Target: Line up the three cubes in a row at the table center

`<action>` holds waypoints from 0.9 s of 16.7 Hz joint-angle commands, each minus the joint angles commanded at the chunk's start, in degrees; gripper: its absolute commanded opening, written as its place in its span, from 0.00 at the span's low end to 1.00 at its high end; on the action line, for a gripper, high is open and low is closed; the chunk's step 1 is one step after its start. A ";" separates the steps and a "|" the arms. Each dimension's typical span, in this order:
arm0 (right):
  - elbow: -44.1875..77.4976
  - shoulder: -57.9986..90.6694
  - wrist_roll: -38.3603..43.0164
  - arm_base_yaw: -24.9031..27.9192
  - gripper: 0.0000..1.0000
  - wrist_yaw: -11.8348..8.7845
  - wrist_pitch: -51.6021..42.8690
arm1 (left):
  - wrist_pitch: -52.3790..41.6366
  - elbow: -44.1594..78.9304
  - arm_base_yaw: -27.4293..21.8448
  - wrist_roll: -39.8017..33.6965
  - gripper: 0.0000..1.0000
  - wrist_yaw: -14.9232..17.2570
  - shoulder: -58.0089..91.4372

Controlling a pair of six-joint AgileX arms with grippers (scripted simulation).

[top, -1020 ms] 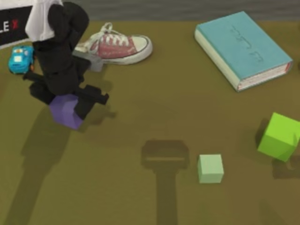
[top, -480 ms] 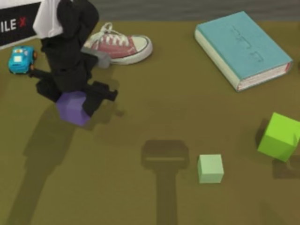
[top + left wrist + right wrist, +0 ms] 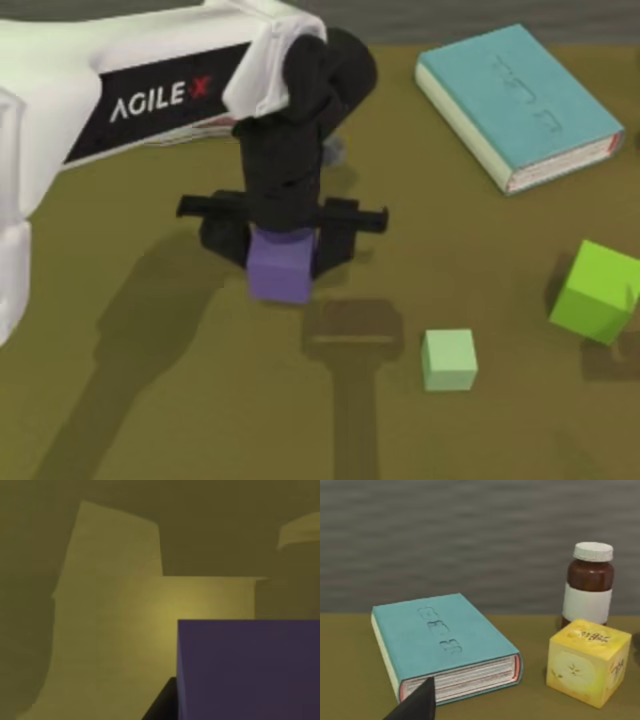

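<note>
White-shelled left arm [image 3: 120,110], black panel lettered AGILE X — black wrist, black two-finger left gripper [image 3: 283,235].

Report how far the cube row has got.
Done: nothing is lined up yet. In hand: the left gripper holds the purple cube near the table center, left of the mint cube. Left: set it down, then bring the lime cube from the right edge.

left arm [image 3: 150,100] swung right | purple cube [image 3: 280,265] carried from left edge toward table [image 3: 180,400] center
</note>
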 joint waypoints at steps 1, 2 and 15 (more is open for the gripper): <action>0.00 0.00 0.00 0.00 1.00 0.00 0.00 | -0.54 0.68 -2.29 -4.38 0.00 -0.04 0.23; 0.00 0.00 0.00 0.00 1.00 0.00 0.00 | -0.99 1.29 -4.45 -8.30 0.00 -0.09 0.36; 0.00 0.00 0.00 0.00 1.00 0.00 0.00 | 0.52 1.45 -11.46 -19.20 0.00 -0.41 0.56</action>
